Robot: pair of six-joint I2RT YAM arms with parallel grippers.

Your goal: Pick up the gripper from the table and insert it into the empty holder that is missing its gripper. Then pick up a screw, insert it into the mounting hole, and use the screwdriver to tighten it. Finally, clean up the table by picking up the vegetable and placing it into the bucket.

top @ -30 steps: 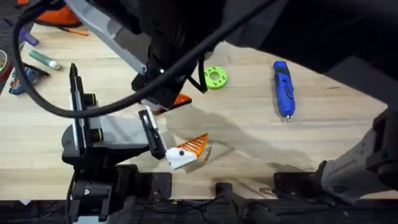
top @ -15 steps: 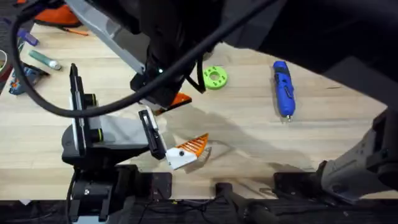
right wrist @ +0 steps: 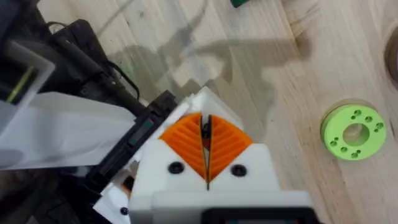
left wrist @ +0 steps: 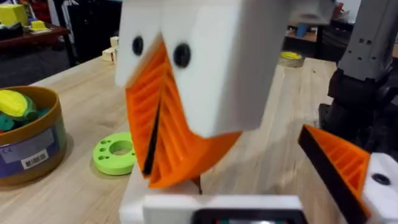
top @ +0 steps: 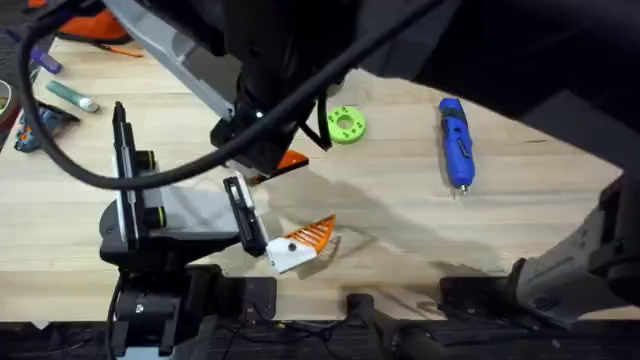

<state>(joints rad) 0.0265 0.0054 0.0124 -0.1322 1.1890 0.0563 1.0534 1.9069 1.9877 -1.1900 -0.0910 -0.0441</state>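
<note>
Orange pads of the right hand point(right wrist: 207, 163) are pressed together with a small dark screw between; the left hand point(top: 300, 243), well above the wooden surface point(top: 400, 220), is wide open. The screwdriver point(top: 455, 142) lies apart on the surface, right of the green disc point(top: 346, 124), and the bucket point(left wrist: 28, 144) stands beside that disc.

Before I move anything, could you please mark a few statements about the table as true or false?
1. The blue pen-shaped electric screwdriver lies on the wooden table. True.
2. The flat green ring-shaped disc sits inside the mustard-yellow round bucket. False: it lies on the table beside the bucket.
3. The right pincer has its orange ribbed pads pressed together. True.
4. The bucket is empty. False: it holds yellow and green toy pieces.
</note>
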